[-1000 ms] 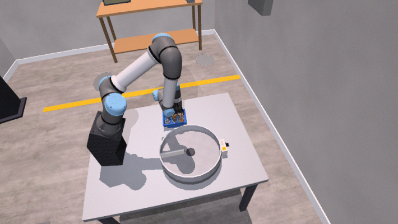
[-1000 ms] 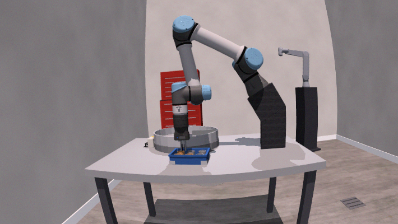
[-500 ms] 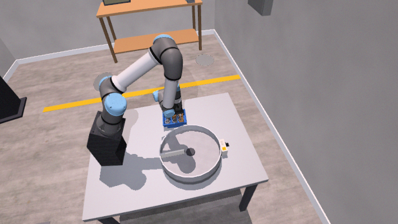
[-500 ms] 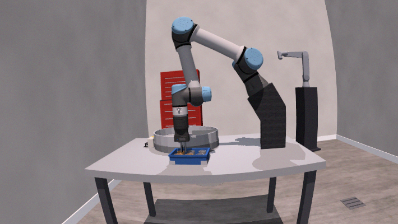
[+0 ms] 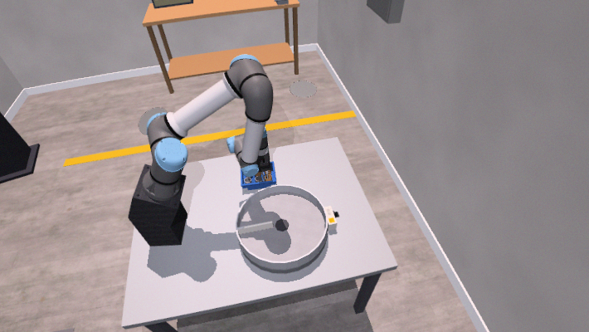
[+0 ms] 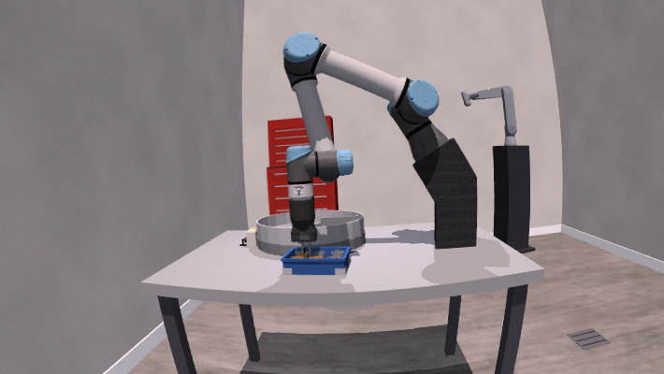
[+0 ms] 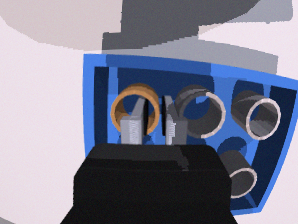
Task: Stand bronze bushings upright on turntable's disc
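In the blue crate (image 5: 259, 186) (image 6: 315, 267) (image 7: 88, 115) on the table, a bronze bushing (image 7: 116, 107) stands open end up, beside three grey steel bushings (image 7: 222, 112) (image 7: 276, 120) (image 7: 254, 178), their open ends also up. The turntable's pale round disc (image 5: 304, 212) lies flat inside a raised grey wall.

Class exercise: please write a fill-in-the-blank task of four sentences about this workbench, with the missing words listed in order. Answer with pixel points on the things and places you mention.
1. The crate (image 5: 258, 186) (image 6: 315, 268) (image 7: 88, 110) is coloured ____.
2. In the wrist view, the single orange-brown bushing (image 7: 115, 113) is made of ____, going by its colour.
3. The wrist view shows ____ (how many?) steel bushings (image 7: 223, 114).
4. In the top view, the number of bushings standing on the turntable's disc (image 5: 304, 232) is ____.

Missing words: blue; bronze; three; zero.
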